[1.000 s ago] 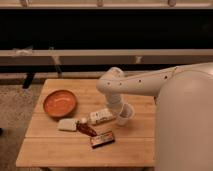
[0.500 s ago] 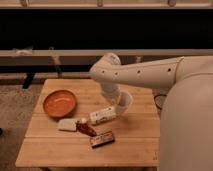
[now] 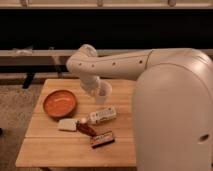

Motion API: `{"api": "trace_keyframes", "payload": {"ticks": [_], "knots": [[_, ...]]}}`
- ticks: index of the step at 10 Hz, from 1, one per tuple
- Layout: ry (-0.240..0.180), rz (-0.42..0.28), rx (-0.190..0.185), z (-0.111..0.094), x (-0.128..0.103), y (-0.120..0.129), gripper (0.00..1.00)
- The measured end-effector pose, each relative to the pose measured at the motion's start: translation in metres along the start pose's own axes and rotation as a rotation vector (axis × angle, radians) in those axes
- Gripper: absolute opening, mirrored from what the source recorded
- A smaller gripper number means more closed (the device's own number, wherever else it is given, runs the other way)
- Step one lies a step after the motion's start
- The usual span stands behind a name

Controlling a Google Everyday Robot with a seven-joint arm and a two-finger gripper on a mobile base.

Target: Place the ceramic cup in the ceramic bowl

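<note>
Arm is swinging left across the table [image 3: 55, 150]. Over the last second the wrist has been moving away from the right-hand side, toward the ceramic bowl [image 3: 60, 103].

Ceramic cup [image 3: 104, 93] is travelling with it. It was sitting lower and further right, beside the white bottle [image 3: 102, 115]; now it is hanging at the end of the wrist, above and behind the bottle, between the bottle and the table's far edge.

Gripper [image 3: 96, 86] is sitting at the cup's rim, mostly hidden by the wrist. Cannot tell directly whether it is clenched, but since the cup is following the arm, I judge it is being carried.

Bowl is lying empty near the table's left edge, untouched. Cup is near it but not yet over it, to its right.

White block [image 3: 66, 124], brown item [image 3: 87, 130] and dark packet [image 3: 102, 139] are lying in front, undisturbed.

Meaning: pick-up looks done and the transfer is under way. Remaining: a further shift left over the bowl, then lowering and letting go.
</note>
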Motion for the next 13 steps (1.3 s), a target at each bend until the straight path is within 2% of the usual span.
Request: {"api": "trace_keyframes", "payload": {"ticks": [2,5,7,8,9,10,13], "knots": [[-0.026,-0.103,-0.024,0.001,-0.023,0.029,0.0],[-0.079,-0.309,-0.065,-0.002,-0.053,0.092,0.02],[-0.095,-0.434,-0.093,-0.002,-0.054,0.132,0.21],[-0.095,-0.474,-0.102,-0.001,-0.05,0.144,0.29],[-0.092,-0.529,-0.112,0.004,-0.045,0.157,0.41],[-0.086,-0.561,-0.114,0.011,-0.042,0.163,0.52],[-0.071,-0.588,-0.126,0.026,-0.039,0.173,0.78]]}}
